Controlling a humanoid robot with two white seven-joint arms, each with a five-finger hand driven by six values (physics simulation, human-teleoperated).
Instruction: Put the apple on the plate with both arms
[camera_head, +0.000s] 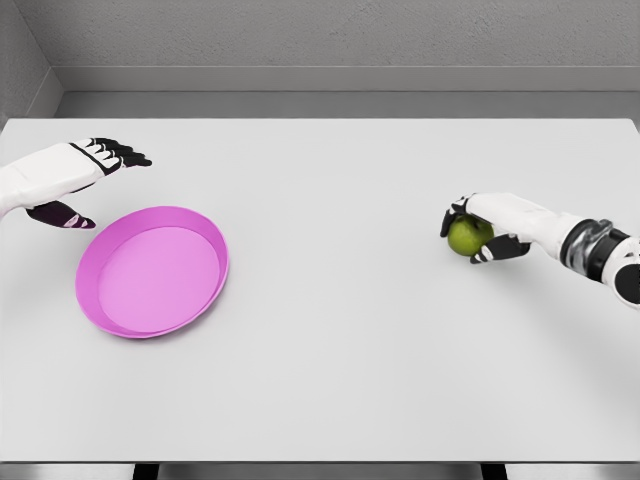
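Green apple (467, 235) is far right of the pink plate (152, 271); my right hand (492, 228) is squeezing it, my left hand (78, 178) is hanging just beyond the plate, fingers spread.

Plate (152, 271) sits on the left half of the table (340, 330), a little nearer than the middle. Left hand (75, 180) hangs just beyond the plate's far-left rim, at the table's left edge, fingers reaching out to the right. Over on the right side, well apart from the plate, the apple (469, 235) is held off the table. Right hand (495, 230) comes in from the right edge and wraps over the apple.
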